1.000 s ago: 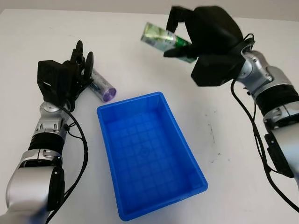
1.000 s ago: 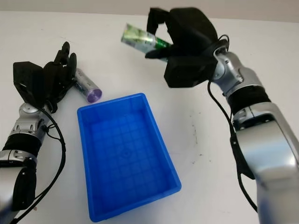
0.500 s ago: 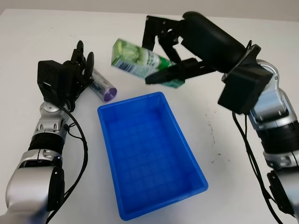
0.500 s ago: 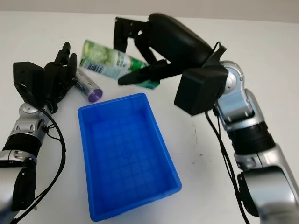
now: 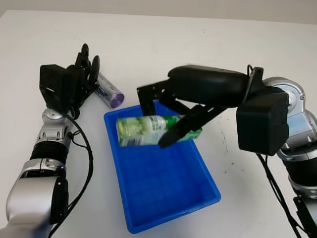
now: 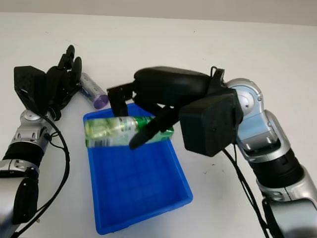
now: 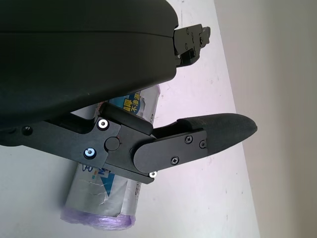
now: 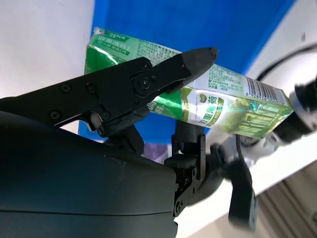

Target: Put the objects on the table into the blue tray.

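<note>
The right robot hand (image 5: 166, 119) pinches a green carton (image 5: 148, 130) over the tray (image 5: 208, 183); the left robot hand (image 5: 86, 74) is open by a purple tube (image 5: 109, 91).

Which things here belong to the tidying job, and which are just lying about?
Part of the job:
- blue tray
- green carton, held over the tray by the right robot hand
- purple-capped tube, on the table beside the left robot hand

Just lying about:
- nothing else apart from the white table
</note>
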You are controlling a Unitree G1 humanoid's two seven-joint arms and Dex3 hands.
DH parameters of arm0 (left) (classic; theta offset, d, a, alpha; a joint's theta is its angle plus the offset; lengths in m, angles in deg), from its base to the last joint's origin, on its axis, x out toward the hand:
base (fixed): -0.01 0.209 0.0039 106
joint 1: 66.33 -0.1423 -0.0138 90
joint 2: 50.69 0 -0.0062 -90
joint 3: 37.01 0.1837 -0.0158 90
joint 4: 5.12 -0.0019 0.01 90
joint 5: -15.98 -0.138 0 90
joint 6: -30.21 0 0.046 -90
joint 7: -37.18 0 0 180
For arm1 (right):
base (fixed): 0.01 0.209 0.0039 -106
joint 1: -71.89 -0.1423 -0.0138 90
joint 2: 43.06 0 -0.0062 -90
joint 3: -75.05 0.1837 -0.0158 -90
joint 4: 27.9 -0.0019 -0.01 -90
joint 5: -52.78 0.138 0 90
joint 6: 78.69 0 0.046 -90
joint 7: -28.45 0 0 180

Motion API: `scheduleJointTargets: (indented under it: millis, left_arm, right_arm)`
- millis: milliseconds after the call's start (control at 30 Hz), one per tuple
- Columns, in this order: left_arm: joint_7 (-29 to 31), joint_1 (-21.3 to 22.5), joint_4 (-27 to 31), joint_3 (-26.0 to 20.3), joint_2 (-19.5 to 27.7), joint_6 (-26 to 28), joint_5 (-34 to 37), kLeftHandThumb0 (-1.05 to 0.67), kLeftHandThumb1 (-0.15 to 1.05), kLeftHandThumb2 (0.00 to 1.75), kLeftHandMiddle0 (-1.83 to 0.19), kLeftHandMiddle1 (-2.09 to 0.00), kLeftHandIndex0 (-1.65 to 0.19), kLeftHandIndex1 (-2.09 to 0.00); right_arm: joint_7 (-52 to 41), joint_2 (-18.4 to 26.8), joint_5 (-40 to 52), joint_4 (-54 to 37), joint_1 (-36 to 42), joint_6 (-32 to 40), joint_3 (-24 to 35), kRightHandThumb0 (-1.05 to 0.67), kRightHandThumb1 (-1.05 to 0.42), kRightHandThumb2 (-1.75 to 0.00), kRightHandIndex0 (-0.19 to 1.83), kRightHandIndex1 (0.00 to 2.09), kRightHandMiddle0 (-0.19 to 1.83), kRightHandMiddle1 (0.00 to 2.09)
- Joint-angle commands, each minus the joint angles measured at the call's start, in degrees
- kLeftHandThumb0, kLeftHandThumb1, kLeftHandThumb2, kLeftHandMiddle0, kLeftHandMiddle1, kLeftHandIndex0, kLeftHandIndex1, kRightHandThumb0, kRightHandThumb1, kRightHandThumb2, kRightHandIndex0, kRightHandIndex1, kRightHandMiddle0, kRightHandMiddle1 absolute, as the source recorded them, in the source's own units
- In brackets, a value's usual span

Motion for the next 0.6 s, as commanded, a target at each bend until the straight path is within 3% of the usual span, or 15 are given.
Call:
scheduleJointTargets:
  millis: [0,100,200,300,433,567]
  left_arm:
    - [0.07,0.74,-0.32,-0.09,0.24,-0.55,0.23,-0.8,1.05,0.67,0.19,0.0,0.19,0.0]
    - [-0.03,0.82,-0.42,0.0,0.21,-0.69,0.09,-0.8,1.05,0.67,0.19,0.0,0.19,0.0]
    - [-0.22,0.95,-0.39,0.05,0.06,-0.46,0.05,-0.8,1.05,0.67,0.19,0.0,0.19,0.0]
    - [-0.38,1.07,-0.69,-0.01,-0.08,-0.73,0.09,-0.8,1.05,0.67,0.19,0.0,0.19,0.0]
    - [-0.19,1.26,-1.0,-0.13,-0.18,-0.81,0.35,-0.8,1.05,0.66,0.19,0.0,0.19,0.0]
    - [-0.22,1.32,-1.04,-0.26,-0.26,-0.72,0.5,-0.79,1.05,0.66,0.19,0.0,0.19,0.0]
  right_arm:
    - [-1.31,-0.02,0.75,1.5,-0.88,-2.74,-0.12,-0.54,-0.96,-0.05,0.16,1.49,0.24,1.19]
    - [-2.6,-0.46,1.86,3.26,-1.05,-4.35,0.34,-0.6,-0.95,-0.05,0.06,0.64,0.1,0.45]
    - [-2.79,-0.8,2.26,4.21,-1.17,-5.45,0.77,-0.64,-0.96,-0.06,-0.07,0.2,-0.05,0.14]
    - [-3.09,-0.86,2.54,5.05,-1.88,-5.06,1.14,-0.65,-0.98,-0.06,-0.17,0.05,-0.17,0.04]
    - [-1.3,-2.88,5.77,7.78,-2.16,-3.62,3.65,-0.62,-0.99,-0.05,-0.19,0.0,-0.19,0.0]
    - [7.82,-5.66,5.76,9.21,-1.5,-0.29,8.55,-0.65,-1.03,-0.08,-0.16,0.02,-0.17,0.02]
